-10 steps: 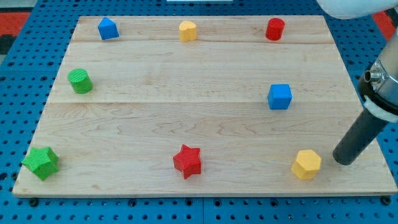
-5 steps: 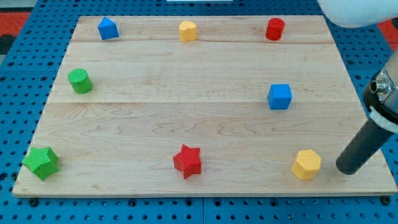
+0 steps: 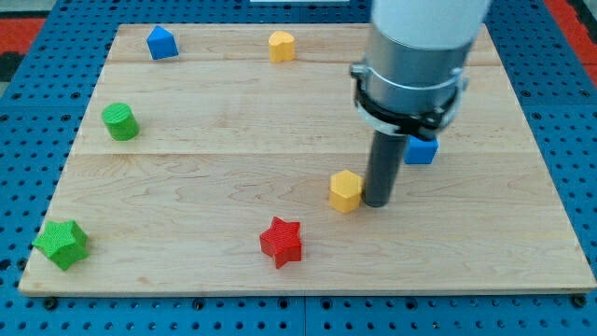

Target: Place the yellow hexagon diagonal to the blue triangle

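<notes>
A big wooden board [image 3: 233,140] fills most of the view. It is pale, with soft grain and two thin lines running from the view's left to the view's right, so it looks made of three planks. Under it sits a blue base [image 3: 28,308] full of small round holes in neat rows. The blue shows past every edge of the board. At the top corners there is some red [image 3: 23,23]. The light is bright and even.
</notes>
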`<state>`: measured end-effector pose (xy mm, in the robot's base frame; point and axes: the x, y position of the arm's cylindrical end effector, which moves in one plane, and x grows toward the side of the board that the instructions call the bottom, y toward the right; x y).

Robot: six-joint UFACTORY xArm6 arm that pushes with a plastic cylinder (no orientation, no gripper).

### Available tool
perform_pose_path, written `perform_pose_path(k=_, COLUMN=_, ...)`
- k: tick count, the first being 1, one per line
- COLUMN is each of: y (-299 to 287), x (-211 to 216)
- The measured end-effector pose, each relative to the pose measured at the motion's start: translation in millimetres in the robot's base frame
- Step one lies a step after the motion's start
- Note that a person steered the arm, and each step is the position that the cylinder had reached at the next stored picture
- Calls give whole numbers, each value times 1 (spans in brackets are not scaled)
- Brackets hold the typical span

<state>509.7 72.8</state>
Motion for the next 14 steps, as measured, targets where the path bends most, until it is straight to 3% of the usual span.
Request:
perform_pose_path(k=3, y=-103, x=-2)
perform_pose_path(k=6, y=-184, x=-45)
perform_pose_path(k=9, y=-177, x=-106)
perform_pose_path(k=13, y=-179, x=-144)
perform_pose_path(k=14, y=-148, x=-141)
